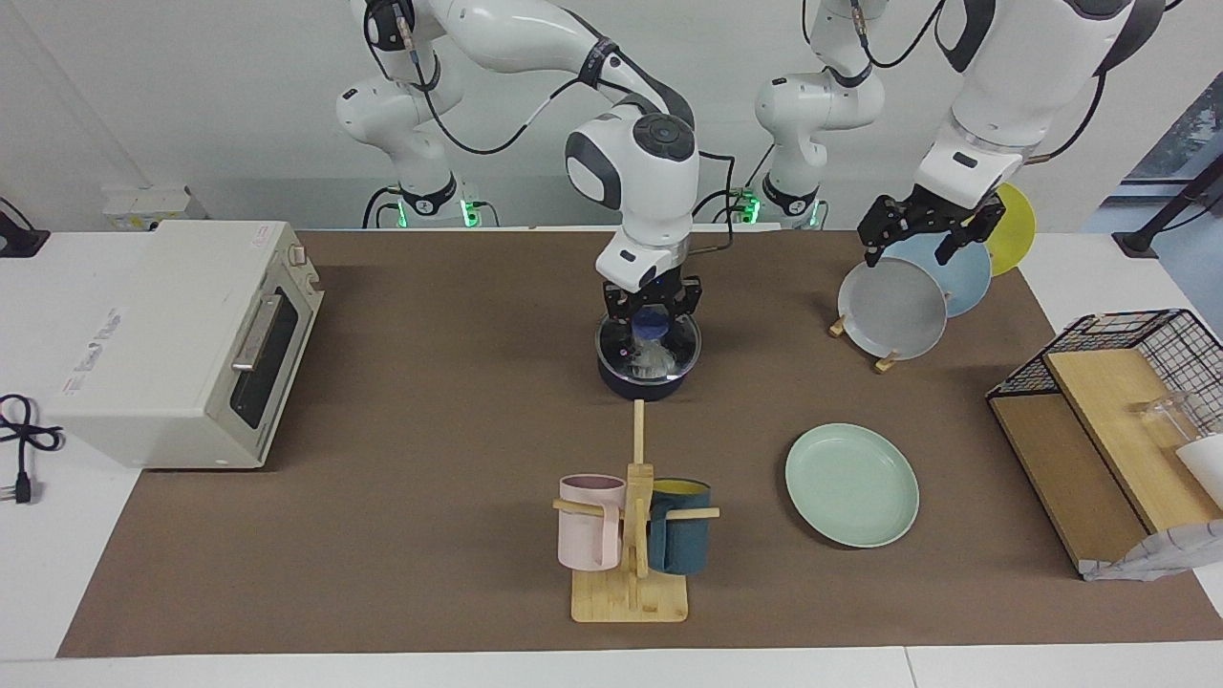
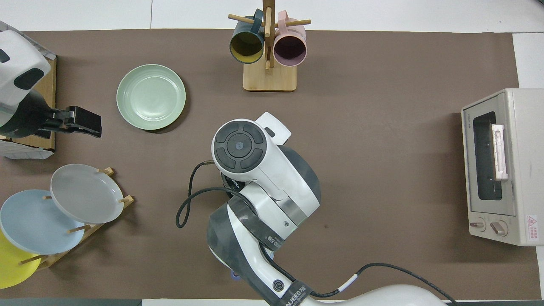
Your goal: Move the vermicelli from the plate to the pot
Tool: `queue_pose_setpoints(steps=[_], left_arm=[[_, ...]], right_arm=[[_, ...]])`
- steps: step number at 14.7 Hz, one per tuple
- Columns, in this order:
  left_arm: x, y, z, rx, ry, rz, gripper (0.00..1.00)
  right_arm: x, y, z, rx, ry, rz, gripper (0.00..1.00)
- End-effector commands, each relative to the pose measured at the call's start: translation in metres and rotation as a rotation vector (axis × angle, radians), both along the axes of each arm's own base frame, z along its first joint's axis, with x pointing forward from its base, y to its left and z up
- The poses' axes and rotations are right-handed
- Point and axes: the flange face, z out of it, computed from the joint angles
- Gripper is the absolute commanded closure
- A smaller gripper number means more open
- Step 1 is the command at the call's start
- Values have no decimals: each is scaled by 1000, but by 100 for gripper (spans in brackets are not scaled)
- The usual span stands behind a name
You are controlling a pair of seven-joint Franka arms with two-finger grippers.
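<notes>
The pot stands at the middle of the table, nearer to the robots than the mug stand. The vermicelli lies inside it as a whitish tangle. My right gripper hangs just over the pot's mouth, fingers apart, something between them. In the overhead view the right arm hides the pot, the vermicelli and this gripper. The mint-green plate lies bare, toward the left arm's end and farther from the robots than the pot. My left gripper waits open and raised beside the plate rack.
A rack holds grey, light-blue and yellow plates near the left arm's base. A mug stand with a pink and a teal mug stands farther out than the pot. A toaster oven sits at the right arm's end, a wire basket at the left arm's end.
</notes>
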Motion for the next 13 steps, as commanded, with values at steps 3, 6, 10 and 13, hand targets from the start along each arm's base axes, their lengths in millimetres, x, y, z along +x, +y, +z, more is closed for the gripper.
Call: queue_pose_setpoints(steps=[3,6,10,13], left_arm=[[-6,0,-2,30,22,6,0],[-6,0,1,20,14,16,0],[-13,12,13,16,-17,41,0],[-20,18,8,21,1,48,0]], right_arm=[[-6,11,-2,-6,-8,1,100],[-10,12,-12,-22,9,-14,100],[-14,10,-15,-30,16,-15,100],[-16,8,-14,-57,36,-11,100]])
